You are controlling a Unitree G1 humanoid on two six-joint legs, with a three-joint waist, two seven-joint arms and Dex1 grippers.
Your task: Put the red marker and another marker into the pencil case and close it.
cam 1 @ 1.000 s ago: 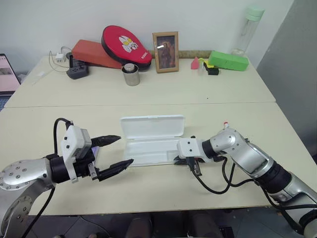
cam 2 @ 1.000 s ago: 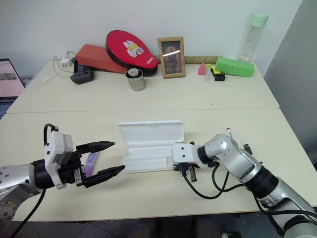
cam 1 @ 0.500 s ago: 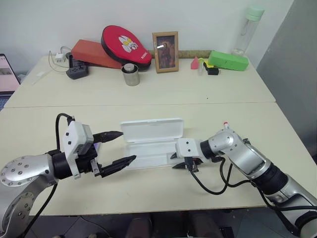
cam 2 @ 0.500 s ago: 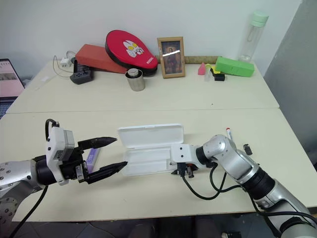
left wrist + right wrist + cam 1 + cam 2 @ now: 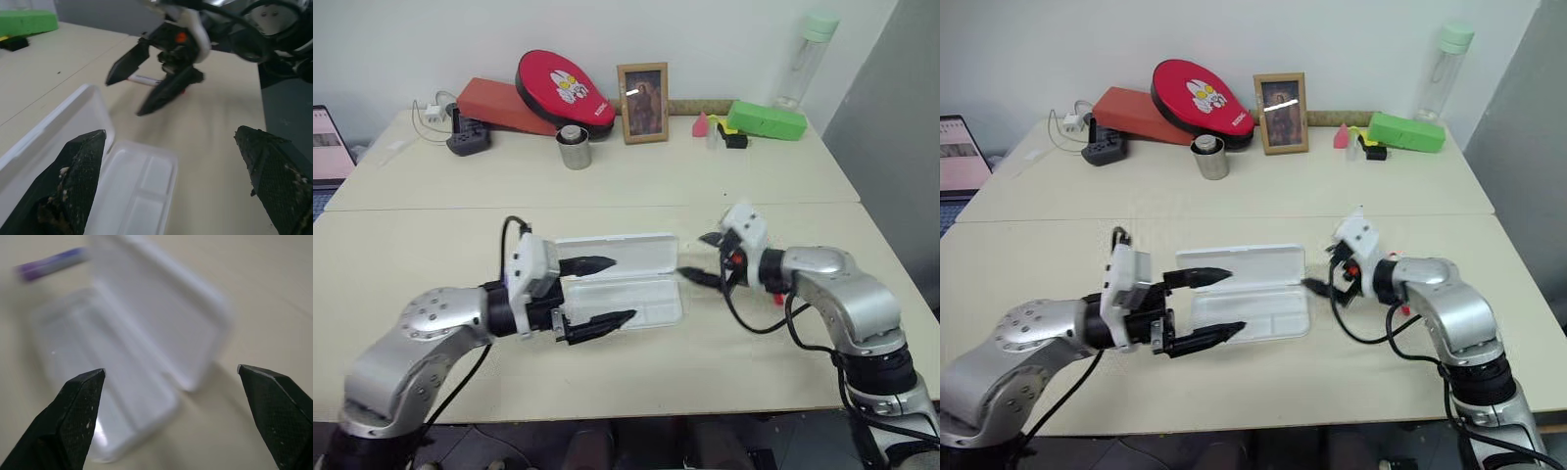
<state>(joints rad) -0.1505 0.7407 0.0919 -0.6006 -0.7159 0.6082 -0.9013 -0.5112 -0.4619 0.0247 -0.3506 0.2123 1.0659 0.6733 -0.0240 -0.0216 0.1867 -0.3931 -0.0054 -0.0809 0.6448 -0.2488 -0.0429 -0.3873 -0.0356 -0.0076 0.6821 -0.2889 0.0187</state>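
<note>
The pencil case (image 5: 641,294) lies open on the near table, its lid (image 5: 626,247) tilted back and the visible part of its tray (image 5: 112,362) bare. My left gripper (image 5: 620,289) hovers open over the case's left half. My right gripper (image 5: 694,257) is open too, just off the case's right end and above the table. The red marker (image 5: 145,80) lies on the table under the right gripper, its red end (image 5: 776,299) showing below the forearm. The purple marker (image 5: 51,263) lies on the table beyond the case's far end; my left hand hides it in the eye views.
The back table holds a red pad (image 5: 563,86), a picture frame (image 5: 642,89), a metal cup (image 5: 574,148), a green box (image 5: 765,119), a bottle (image 5: 808,54) and a power strip (image 5: 468,142). A laptop (image 5: 328,147) stands at far left.
My right gripper has opened, risen and swung right, away from the case's front. My left gripper has moved right, from beside the case to over it, still open.
</note>
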